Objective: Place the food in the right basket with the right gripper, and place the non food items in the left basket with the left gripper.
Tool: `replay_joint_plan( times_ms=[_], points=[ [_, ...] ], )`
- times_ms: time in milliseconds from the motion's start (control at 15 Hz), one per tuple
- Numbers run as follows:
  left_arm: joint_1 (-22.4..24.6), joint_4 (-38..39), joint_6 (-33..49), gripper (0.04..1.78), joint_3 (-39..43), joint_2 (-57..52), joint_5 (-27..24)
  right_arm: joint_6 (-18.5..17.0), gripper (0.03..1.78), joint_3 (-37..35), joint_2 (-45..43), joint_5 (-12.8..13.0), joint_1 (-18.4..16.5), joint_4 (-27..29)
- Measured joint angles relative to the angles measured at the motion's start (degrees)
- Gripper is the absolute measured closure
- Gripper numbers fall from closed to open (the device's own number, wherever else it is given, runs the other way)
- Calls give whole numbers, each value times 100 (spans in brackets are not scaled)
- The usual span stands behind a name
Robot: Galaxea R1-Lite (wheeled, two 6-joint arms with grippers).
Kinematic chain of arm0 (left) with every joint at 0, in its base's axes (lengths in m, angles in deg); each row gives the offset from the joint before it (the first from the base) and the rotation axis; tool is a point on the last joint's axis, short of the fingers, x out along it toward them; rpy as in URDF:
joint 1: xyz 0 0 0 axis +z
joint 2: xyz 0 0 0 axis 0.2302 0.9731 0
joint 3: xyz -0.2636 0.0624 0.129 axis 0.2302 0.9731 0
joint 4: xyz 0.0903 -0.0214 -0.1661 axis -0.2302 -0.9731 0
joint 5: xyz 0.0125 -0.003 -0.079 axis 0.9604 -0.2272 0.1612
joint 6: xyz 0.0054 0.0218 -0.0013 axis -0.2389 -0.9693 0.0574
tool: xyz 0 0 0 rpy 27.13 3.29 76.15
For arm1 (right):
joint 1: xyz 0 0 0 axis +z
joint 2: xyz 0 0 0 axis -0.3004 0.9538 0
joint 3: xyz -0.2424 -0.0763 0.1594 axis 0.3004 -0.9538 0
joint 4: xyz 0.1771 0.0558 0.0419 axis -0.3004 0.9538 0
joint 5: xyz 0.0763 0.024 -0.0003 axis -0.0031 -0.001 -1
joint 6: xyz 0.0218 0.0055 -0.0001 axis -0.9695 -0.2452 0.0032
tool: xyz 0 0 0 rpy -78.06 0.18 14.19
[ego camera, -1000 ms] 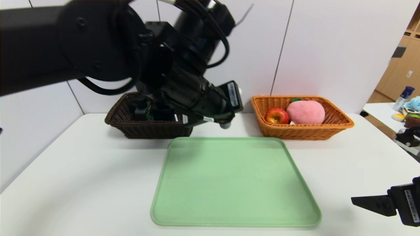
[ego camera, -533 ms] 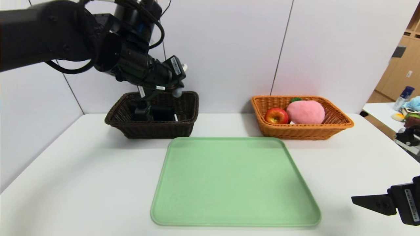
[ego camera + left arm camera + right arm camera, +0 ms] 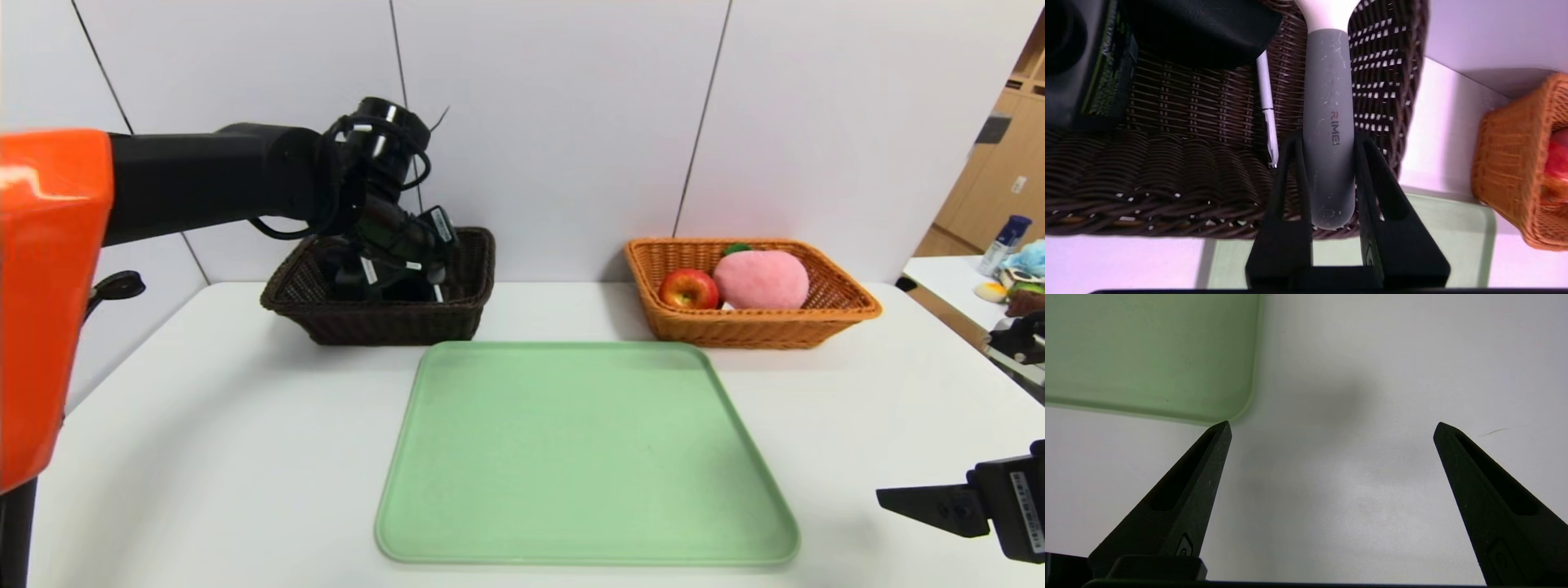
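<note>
- Nearest the robot, at the right front edge of the tabletop [image 3: 204, 457], the right claw [image 3: 1331, 428] is parked with its fingers spread wide and nothing between them.
- Just beyond it, one green tray [image 3: 584, 457] is seen lying bare in the middle of the tabletop; no item is left on it.
- Farther back on the left, the left claw [image 3: 1327, 143] is held over the dark brown left basket [image 3: 457, 314], pinched on the grey handle of the peeler [image 3: 1329, 122], whose white head points into the basket.
- Inside that basket three other non-food items are counted: one dark pump bottle [image 3: 1081, 61], one black glasses case [image 3: 1196, 28] and one slim white pen [image 3: 1265, 98] lying on the weave beside the peeler.
- At the same depth on the right, the orange-tan right basket [image 3: 849, 314] is seen holding two food items, one apple [image 3: 687, 288] and one plush peach [image 3: 761, 278], touching each other.
- The food sorting is judged finished; of the four non-food items, only the peeler remains to be released, so the task is judged almost complete.
</note>
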Motion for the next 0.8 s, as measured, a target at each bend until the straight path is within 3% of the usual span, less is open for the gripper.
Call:
replay_joint_plan(
  times_ms=[333,533,800],
  points=[
    [55,215,-79,76,-5,277,22,12,10,-13,-57,0,0,7],
    [55,210,-151,55,-16,39,30,9,10,-16,-82,0,0,-6],
    [-63,-123,-680,38,1,-1115,22,56,10,11,-96,0,0,-310]
  ],
)
